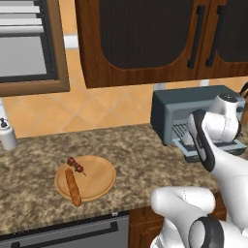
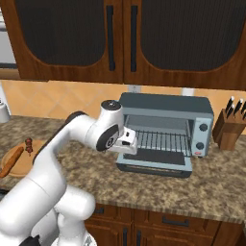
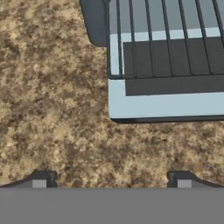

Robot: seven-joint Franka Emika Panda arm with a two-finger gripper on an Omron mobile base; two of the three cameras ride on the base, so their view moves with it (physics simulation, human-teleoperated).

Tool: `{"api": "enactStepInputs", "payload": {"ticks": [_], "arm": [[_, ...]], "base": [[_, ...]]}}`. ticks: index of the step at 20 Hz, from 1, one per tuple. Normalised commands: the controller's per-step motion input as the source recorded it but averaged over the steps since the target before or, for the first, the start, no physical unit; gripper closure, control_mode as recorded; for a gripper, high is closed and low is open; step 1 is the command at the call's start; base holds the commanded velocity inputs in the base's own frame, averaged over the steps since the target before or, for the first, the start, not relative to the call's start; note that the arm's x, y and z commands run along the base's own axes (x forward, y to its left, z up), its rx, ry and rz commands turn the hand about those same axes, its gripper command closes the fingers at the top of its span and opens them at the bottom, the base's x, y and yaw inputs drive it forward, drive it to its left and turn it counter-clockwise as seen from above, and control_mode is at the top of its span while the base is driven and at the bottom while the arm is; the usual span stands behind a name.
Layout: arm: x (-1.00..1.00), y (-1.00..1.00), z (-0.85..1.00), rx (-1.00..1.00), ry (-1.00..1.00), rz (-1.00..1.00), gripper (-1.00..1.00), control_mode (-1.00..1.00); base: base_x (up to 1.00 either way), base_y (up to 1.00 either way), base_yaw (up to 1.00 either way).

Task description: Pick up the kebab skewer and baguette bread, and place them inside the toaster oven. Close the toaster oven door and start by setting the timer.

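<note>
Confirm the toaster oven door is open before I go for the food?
Open. The toaster oven door lies dropped flat on the counter, with the wire rack exposed inside the toaster oven.

The arm (image 2: 57, 158) is being shown as a chain of glossy white, rounded segments, joined by dark grey to black rings. A round cap with a dark centre is being seen on the wrist joint. The gripper (image 3: 111, 180) is being rendered with two small dark fingertips (image 3: 43, 178) bearing pale grey patches.
</note>
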Motion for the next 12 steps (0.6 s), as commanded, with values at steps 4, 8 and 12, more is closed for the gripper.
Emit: {"api": "enactStepInputs", "payload": {"ticks": [4,8,12], "arm": [[0.0,1.0,0.0,0.0,0.09,0.0,-1.0,-1.0],[0.0,1.0,0.0,0.01,0.04,0.0,-1.0,-1.0],[0.0,1.0,0.0,0.0,0.07,0.0,-1.0,-1.0]], "base": [[0.0,0.0,0.0],[0.0,0.0,0.0],[0.0,0.0,0.0]]}}
